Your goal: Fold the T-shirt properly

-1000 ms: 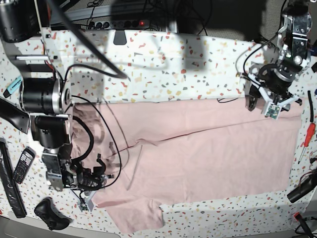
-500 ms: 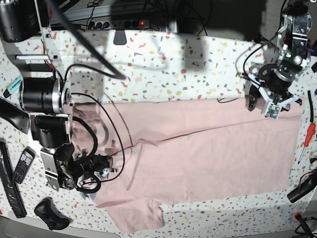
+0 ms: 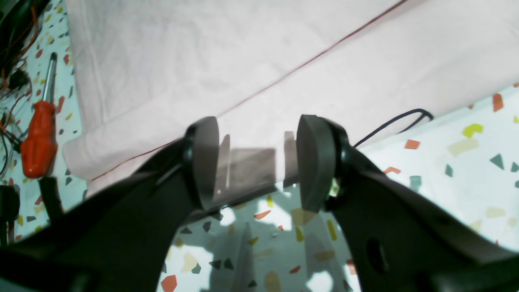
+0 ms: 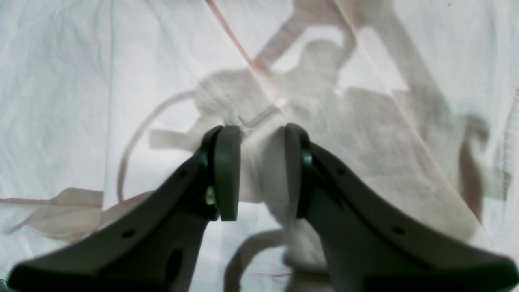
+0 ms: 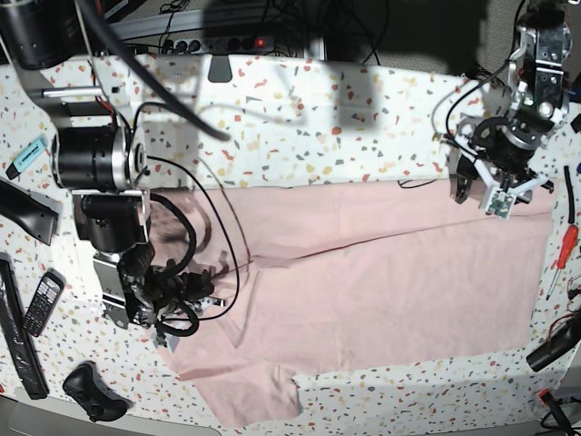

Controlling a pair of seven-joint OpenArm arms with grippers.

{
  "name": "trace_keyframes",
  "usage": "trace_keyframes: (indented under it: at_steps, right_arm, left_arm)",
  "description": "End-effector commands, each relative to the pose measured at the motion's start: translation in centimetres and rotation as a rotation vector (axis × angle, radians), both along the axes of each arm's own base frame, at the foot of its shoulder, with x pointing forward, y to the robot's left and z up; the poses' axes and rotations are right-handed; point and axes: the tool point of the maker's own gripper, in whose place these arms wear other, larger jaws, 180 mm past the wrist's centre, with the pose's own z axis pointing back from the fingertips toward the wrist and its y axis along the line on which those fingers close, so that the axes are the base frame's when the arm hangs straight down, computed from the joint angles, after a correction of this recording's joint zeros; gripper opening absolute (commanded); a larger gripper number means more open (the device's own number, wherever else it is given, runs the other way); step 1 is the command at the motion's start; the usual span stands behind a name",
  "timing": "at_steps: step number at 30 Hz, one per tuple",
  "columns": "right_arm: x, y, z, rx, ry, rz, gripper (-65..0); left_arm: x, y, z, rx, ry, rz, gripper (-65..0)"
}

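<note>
The pink T-shirt (image 5: 381,272) lies half-folded across the tabletop (image 5: 300,127). The right pincer (image 4: 255,178) hovers part open over a bunched ridge of cloth; the left pincer (image 3: 255,162) hangs spread — next, probably, lifting the fold across.

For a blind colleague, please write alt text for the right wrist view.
The right hand is low over the pale pink T-shirt, with a raised fold of the cloth below its two dark fingers. Shadows of the arm and cables fall on the wrinkled cloth.
</note>
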Motion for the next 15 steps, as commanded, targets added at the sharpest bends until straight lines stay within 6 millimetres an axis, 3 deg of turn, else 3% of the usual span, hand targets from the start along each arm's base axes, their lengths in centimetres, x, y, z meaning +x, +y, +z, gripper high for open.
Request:
trace_keyframes:
  at_steps: [1, 9, 15]
  right_arm:
    - [1.9, 0.4, 2.4, 0.014, -0.056, -0.002, -48.2]
    - [3.7, 1.2, 5.1, 0.021, -0.09, 0.014, -56.3]
    - [4.8, 3.0, 6.7, 0.036, -0.114, 0.04, -61.2]
  left_arm:
    - [0.8, 0.3, 1.3, 0.006, -0.046, 0.0, -35.4]
    - [0.8, 0.3, 1.3, 0.005, -0.047, 0.0, -35.4]
    - [0.8, 0.3, 1.3, 0.006, -0.046, -0.001, -35.4]
